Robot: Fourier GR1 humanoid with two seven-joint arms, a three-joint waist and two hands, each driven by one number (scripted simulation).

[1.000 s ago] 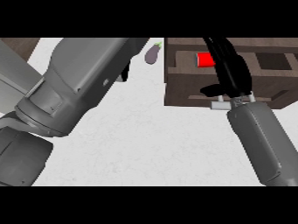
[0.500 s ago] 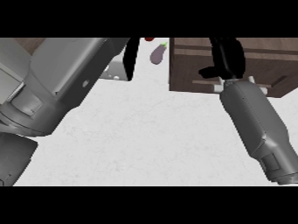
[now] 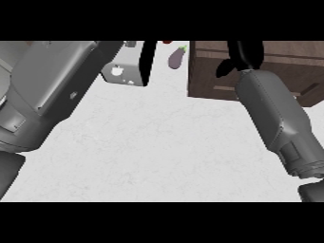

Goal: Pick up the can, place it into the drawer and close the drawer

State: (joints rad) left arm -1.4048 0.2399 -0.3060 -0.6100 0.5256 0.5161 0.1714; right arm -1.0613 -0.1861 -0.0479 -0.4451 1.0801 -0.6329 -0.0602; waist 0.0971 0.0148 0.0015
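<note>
The dark brown drawer unit (image 3: 206, 71) stands at the upper right, its top cut by the view's edge. My right forearm runs up from the lower right. My right hand (image 3: 243, 53) lies over the unit's front and continues past the view's top. The can shows nowhere. My left arm fills the left side. My left hand (image 3: 149, 61) is out of sight.
A purple eggplant (image 3: 177, 58) lies on the white counter (image 3: 157, 142) between a grey and black box-like thing and the drawer unit. A small red thing (image 3: 166, 42) peeks in at the top edge, left of the eggplant.
A red can showed inside the open drawer a second ago and is out of sight now. My right hand has moved further up over the unit. The left arm has swung outward.
</note>
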